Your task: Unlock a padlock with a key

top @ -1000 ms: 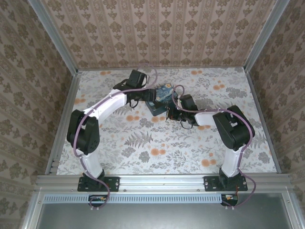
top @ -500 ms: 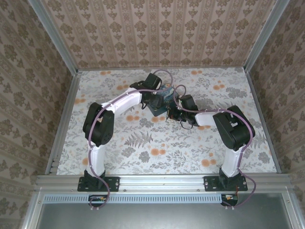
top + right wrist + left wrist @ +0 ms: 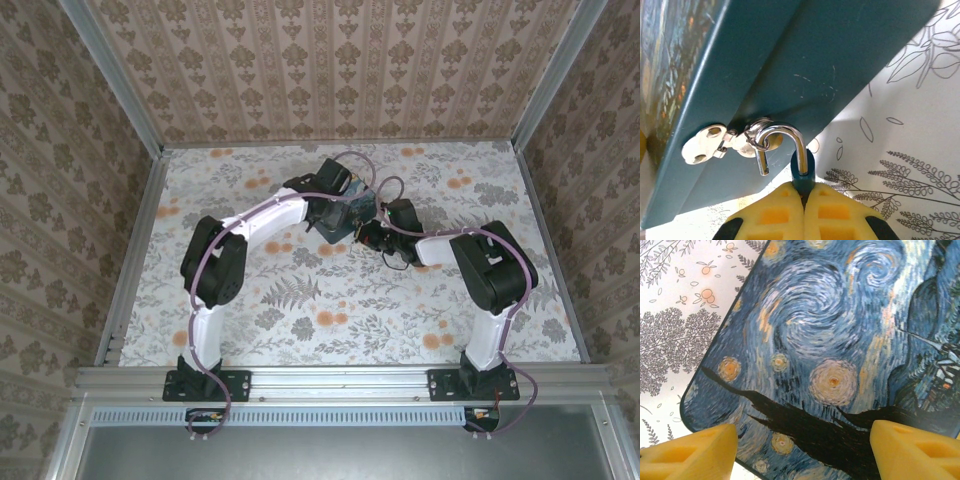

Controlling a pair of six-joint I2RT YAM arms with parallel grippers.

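The padlock (image 3: 803, 169) has a small dark teal body and a chrome shackle (image 3: 785, 131). The shackle's free leg stands out of the body and hooks through the ring of the silver hasp (image 3: 710, 142) on the blue box (image 3: 790, 60). My right gripper (image 3: 804, 197) is shut on the padlock's body, at the box's near right side (image 3: 368, 235). My left gripper (image 3: 802, 440) hangs open just over the swirl-painted lid (image 3: 830, 340), its yellow fingers (image 3: 700, 450) wide apart with nothing between them. The key is hidden.
The box (image 3: 340, 215) sits mid-table on a floral cloth (image 3: 300, 300). Both arms meet over it, trailing purple cables (image 3: 360, 165). Patterned walls and metal rails (image 3: 130, 250) enclose the table on three sides.
The left arm has moved slightly right and down, bringing its open gripper lower over the lid. The right gripper has stayed shut at the padlock, shifting only slightly.
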